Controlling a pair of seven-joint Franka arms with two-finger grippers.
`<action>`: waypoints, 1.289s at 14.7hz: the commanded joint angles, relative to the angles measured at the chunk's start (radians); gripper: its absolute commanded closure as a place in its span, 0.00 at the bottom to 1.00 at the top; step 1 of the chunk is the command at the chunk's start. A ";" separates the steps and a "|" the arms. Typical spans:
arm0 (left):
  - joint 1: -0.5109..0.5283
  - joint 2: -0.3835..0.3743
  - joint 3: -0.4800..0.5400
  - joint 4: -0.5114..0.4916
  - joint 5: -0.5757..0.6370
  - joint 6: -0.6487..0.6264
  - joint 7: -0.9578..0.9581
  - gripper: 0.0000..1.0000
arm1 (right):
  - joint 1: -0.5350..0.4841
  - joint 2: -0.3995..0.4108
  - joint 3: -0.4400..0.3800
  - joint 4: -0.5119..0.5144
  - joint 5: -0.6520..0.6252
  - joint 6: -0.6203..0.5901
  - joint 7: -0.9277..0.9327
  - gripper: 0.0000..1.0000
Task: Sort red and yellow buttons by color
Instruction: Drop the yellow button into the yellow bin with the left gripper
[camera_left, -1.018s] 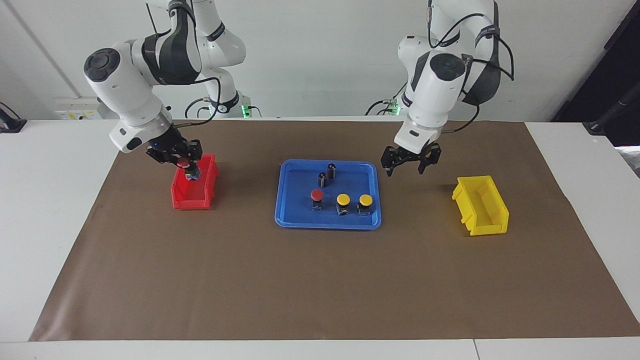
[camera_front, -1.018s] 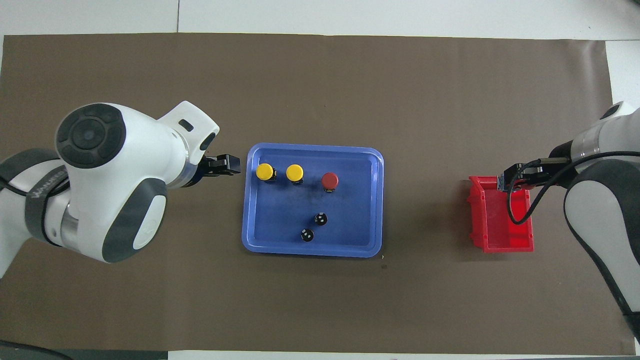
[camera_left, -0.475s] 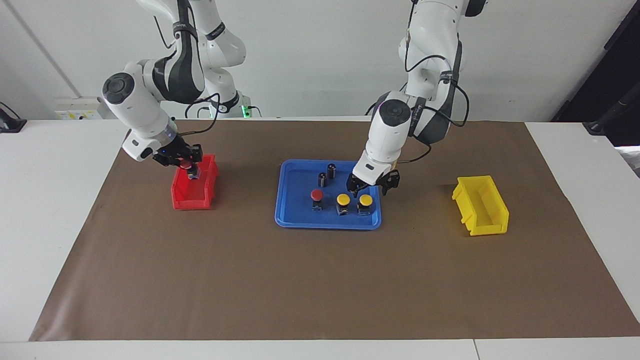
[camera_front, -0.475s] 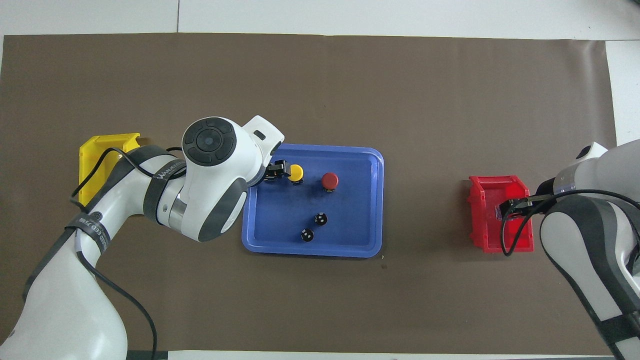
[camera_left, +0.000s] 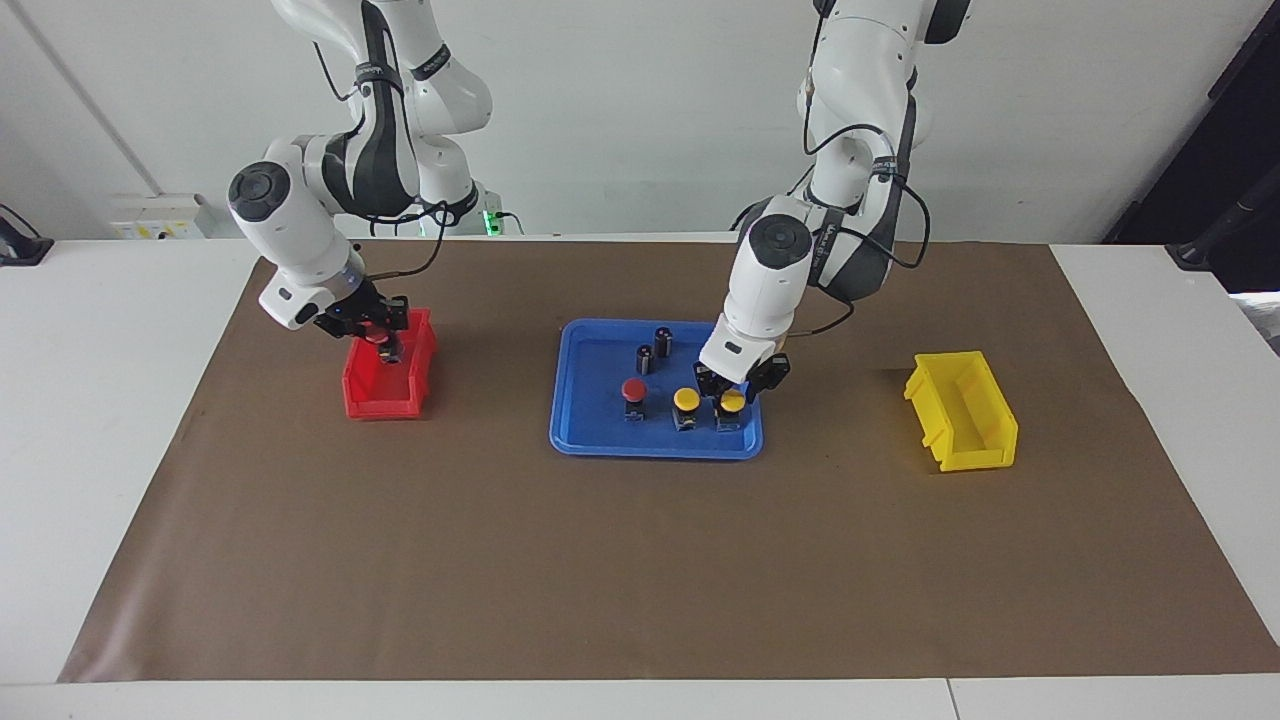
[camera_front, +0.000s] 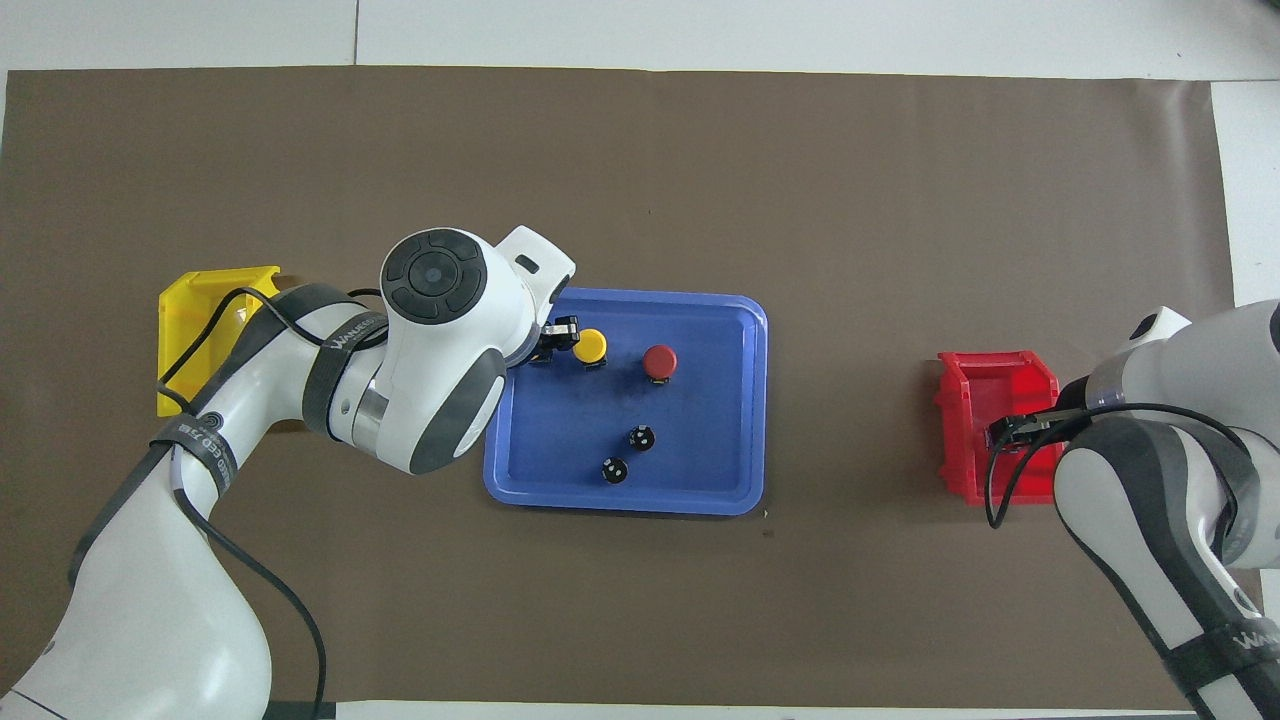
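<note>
Three buttons left in blue tray (camera_left: 570, 400), one red button (camera_left: 381, 343) pinched by right gripper (camera_left: 372, 333) over red bin (camera_left: 365, 395); left gripper (camera_left: 736, 388) spread around yellow button (camera_left: 732, 401): light, rigid, slick cap, grip boxy base.

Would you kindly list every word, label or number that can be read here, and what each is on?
Printed lettering on the left arm's forearm band: too blurred to read.
Printed lettering on the left arm's lower band: too blurred to read.
Printed lettering on the right arm's band: too blurred to read.
The buttons, tray and bins show no text.
</note>
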 joint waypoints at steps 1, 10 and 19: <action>-0.019 0.005 0.018 0.026 -0.039 -0.020 -0.028 0.98 | -0.017 -0.040 0.007 -0.080 -0.009 0.066 -0.022 0.76; 0.189 -0.110 0.036 0.191 0.019 -0.497 0.285 0.99 | -0.017 -0.038 0.007 -0.109 -0.009 0.085 -0.019 0.60; 0.496 -0.132 0.042 0.164 0.104 -0.477 0.477 0.99 | -0.017 -0.029 0.006 -0.071 -0.010 0.054 -0.023 0.44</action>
